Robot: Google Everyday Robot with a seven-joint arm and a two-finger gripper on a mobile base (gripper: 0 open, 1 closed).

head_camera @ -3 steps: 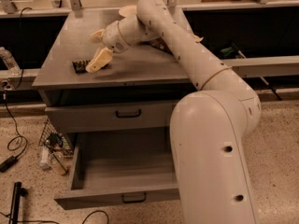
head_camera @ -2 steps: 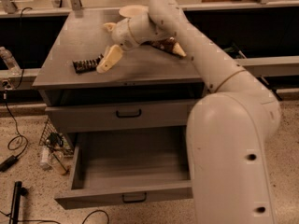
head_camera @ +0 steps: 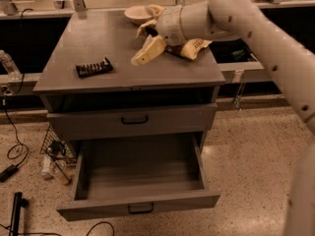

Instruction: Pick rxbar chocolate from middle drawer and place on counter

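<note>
The rxbar chocolate, a small dark bar with pale lettering, lies flat on the counter near its front left edge. My gripper hovers above the counter's middle, to the right of the bar and clear of it, with its cream fingers spread and nothing between them. The middle drawer is pulled out below, and its visible inside is bare.
A pale bowl sits at the counter's back. A brown-and-cream snack bag lies behind my wrist. The drawer front above is closed. A wire basket with bottles and cables sit on the floor at left.
My gripper has moved right and away from the rxbar, which stays lying on the counter at left. The view has not shifted.
</note>
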